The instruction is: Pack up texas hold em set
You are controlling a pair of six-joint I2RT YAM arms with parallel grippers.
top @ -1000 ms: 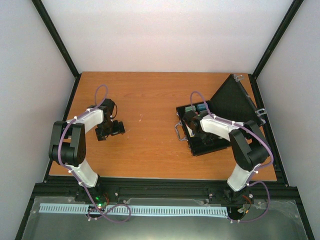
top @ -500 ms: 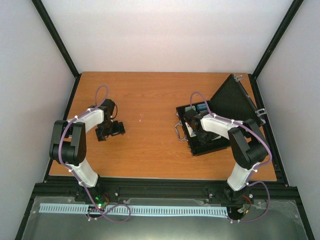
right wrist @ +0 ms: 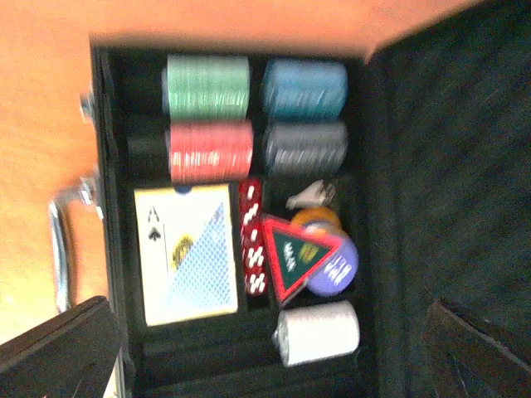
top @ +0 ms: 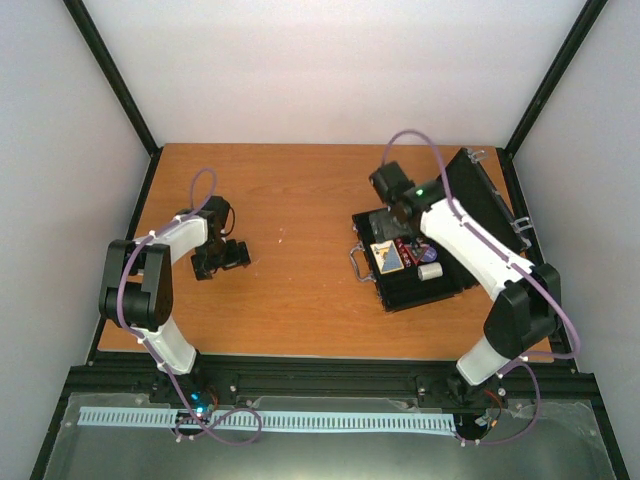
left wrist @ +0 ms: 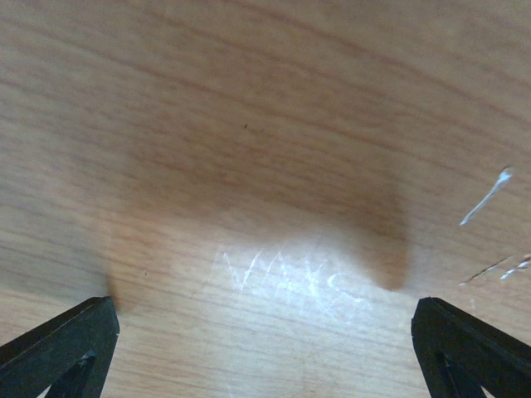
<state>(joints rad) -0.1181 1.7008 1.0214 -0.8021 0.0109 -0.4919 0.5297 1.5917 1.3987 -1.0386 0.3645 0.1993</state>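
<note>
While the left claw (left wrist: pixel 264 313) gapes empty over the table (left wrist: pixel 265 124), the right claw (right wrist: pixel 265 319) hangs wide above the briefcase (right wrist: pixel 452 166).

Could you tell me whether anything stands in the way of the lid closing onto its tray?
Yes: the right arm reaches across the open tray, its open end effector above the chip stacks, in the path of the raised lid on the tray's right. Nothing else visible blocks it.

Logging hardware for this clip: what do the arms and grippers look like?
The left arm and right arm have white shells between black joints, each with a looping purple cable. The left gripper and right gripper have black wedge-shaped fingers.
</note>
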